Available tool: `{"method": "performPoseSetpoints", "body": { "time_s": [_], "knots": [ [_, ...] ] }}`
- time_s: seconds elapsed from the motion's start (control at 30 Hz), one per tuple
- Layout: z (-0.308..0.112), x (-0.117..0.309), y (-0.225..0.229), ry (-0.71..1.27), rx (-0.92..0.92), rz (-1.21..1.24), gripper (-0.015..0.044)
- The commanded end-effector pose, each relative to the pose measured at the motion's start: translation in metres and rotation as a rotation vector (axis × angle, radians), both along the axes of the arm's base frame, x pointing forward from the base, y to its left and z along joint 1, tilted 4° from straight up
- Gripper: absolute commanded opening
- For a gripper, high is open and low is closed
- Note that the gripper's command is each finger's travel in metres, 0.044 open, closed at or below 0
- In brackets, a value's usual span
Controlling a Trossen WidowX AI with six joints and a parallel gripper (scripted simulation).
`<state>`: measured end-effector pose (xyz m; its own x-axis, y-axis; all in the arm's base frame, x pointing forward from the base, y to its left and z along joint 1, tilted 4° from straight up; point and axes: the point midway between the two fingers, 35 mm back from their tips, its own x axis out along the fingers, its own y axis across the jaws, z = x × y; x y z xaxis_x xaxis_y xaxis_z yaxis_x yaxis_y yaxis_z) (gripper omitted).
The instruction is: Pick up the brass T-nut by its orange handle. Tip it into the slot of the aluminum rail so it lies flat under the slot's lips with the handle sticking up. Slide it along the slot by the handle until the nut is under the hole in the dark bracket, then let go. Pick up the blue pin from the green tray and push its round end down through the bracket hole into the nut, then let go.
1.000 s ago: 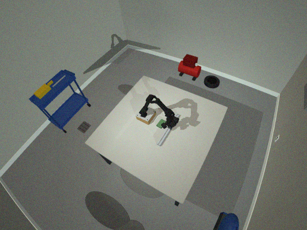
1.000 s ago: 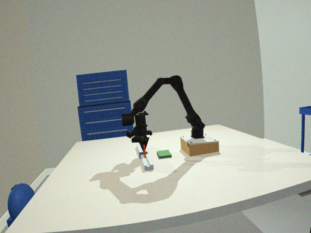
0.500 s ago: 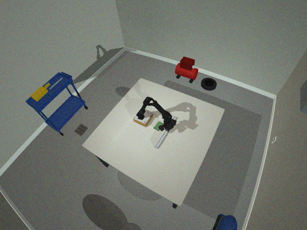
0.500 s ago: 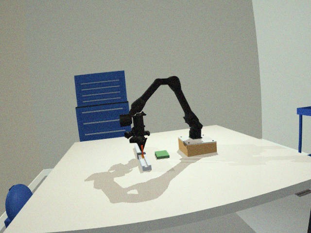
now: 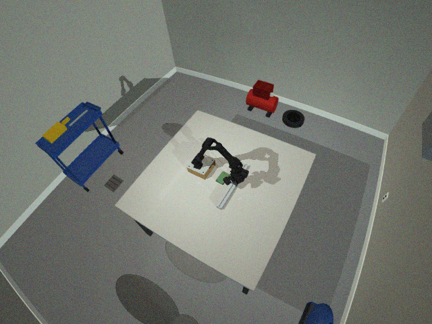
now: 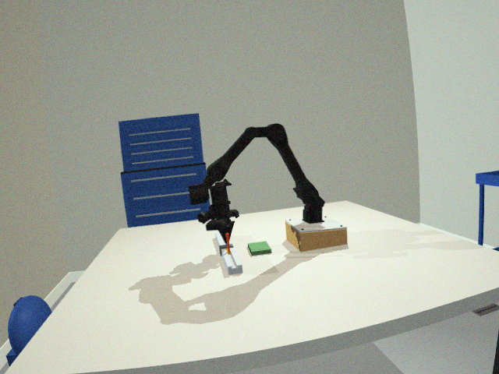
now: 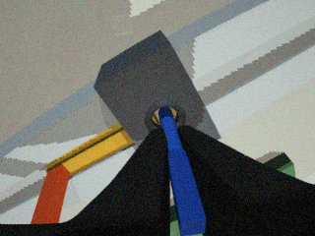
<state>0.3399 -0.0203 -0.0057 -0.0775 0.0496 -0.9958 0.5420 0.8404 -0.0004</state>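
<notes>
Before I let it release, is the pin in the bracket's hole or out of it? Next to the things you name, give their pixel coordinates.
In, seemingly just its tip: the pin's [image 7: 184,182] end overlaps the bracket's [image 7: 143,79] hole; depth unclear.

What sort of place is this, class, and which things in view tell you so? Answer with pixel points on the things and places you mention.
Probably a workshop: a red air compressor [image 5: 262,100] stands by the wall, a blue metal cart [image 5: 91,154] carries something yellow, and a blue cabinet with drawer-like lines [image 6: 163,154] stands beyond the table.

No readable text, labels or numbers seen; views grainy, so perhaps some missed.
</notes>
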Motion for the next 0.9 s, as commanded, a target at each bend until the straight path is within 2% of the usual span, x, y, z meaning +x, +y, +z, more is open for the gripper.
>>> {"method": "performPoseSetpoints", "body": {
  "time_s": [0.0,0.87],
  "knots": [
    [-0.0009,0.0006,0.0003,0.014,0.005,0.004,-0.0150],
    [-0.0011,0.0044,-0.0003,0.089,0.017,0.006,-0.0150]
  ]
}}
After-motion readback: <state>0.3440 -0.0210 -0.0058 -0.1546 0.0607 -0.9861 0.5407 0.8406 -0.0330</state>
